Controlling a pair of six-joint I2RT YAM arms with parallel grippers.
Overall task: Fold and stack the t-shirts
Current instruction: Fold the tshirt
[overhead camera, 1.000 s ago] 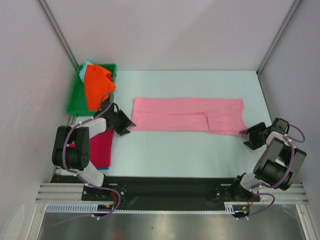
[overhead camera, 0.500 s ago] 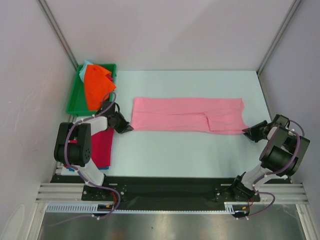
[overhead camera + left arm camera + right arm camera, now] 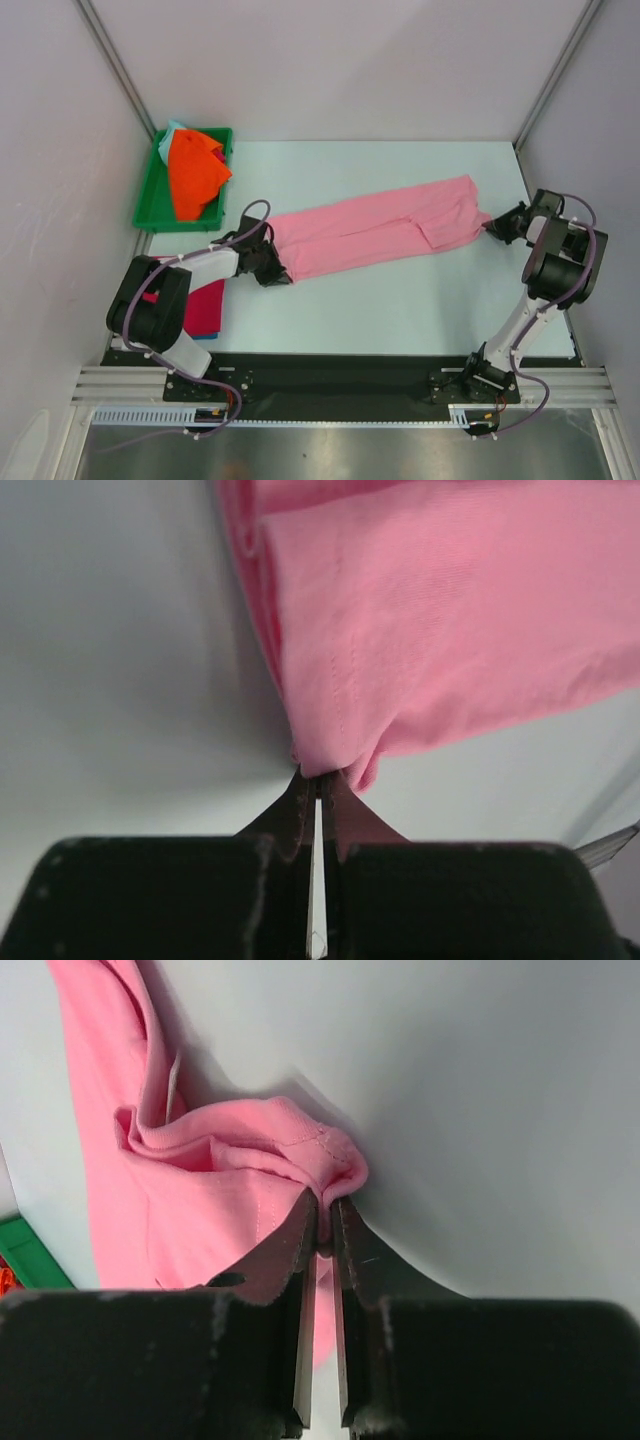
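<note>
Table (image 3: 400, 300): I see the pink t-shirt (image 3: 380, 228) stretched slantwise across it.
Left gripper (image 3: 318, 778): arm low, reaching right; jaws pinched on the shirt's near-left corner.
Right gripper (image 3: 325, 1203): at the far right, jaws clamped on the opposite end's bunched edge.

Nothing here can be read. No words, labels, brands, numbers or signs show clearly enough in any view.
</note>
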